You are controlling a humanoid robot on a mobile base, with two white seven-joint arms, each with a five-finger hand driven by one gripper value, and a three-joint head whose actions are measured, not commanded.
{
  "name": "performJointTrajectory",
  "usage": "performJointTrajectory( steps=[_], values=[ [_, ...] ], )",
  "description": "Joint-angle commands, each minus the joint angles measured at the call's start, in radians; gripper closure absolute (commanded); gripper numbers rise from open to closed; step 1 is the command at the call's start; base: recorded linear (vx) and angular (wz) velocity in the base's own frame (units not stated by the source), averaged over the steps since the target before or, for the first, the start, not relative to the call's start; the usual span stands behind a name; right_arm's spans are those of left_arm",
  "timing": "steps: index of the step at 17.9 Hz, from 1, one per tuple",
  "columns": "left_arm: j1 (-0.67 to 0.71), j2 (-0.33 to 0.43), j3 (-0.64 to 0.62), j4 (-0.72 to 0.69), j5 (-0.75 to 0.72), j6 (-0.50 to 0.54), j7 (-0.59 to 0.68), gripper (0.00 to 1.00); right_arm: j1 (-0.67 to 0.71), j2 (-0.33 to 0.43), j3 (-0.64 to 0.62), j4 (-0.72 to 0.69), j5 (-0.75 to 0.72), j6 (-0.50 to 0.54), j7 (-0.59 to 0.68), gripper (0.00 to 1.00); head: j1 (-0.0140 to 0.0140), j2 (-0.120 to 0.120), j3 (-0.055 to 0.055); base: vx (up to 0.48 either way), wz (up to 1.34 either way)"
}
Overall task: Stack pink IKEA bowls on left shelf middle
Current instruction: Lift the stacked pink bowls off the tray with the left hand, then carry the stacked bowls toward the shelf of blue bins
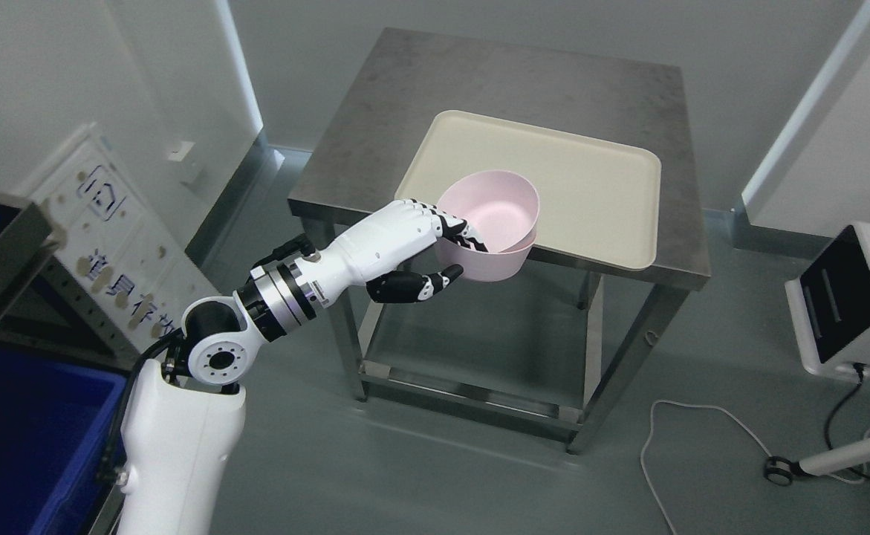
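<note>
Two pink bowls are nested one inside the other, the inner one tilted, over the near edge of a cream tray on a steel table. My left hand grips the stack by its left rim: the fingers hook over the rim into the bowl and the thumb presses the outer wall from below. The bowls seem to be lifted slightly past the table's front edge. The right arm is out of view.
A steel shelf edge with blue bins stands at the far left. A white sign board leans by the wall. A white device with a cable is on the floor at the right.
</note>
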Motion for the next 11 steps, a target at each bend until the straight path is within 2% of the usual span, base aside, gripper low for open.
performJointTrajectory(
  steps=[1,11],
  values=[
    [0.010,0.018,0.050,-0.038,0.010,-0.010,0.002,0.99,0.000,-0.017,-0.009,0.000,0.008,0.000,0.003,0.00,0.0000,0.000,0.000,-0.222,0.47],
    [0.001,0.018,0.034,-0.054,0.012,-0.009,0.012,0.99,0.000,-0.017,-0.009,0.000,0.008,0.000,0.003,0.00,0.0000,0.000,0.000,-0.269,0.82]
  ],
)
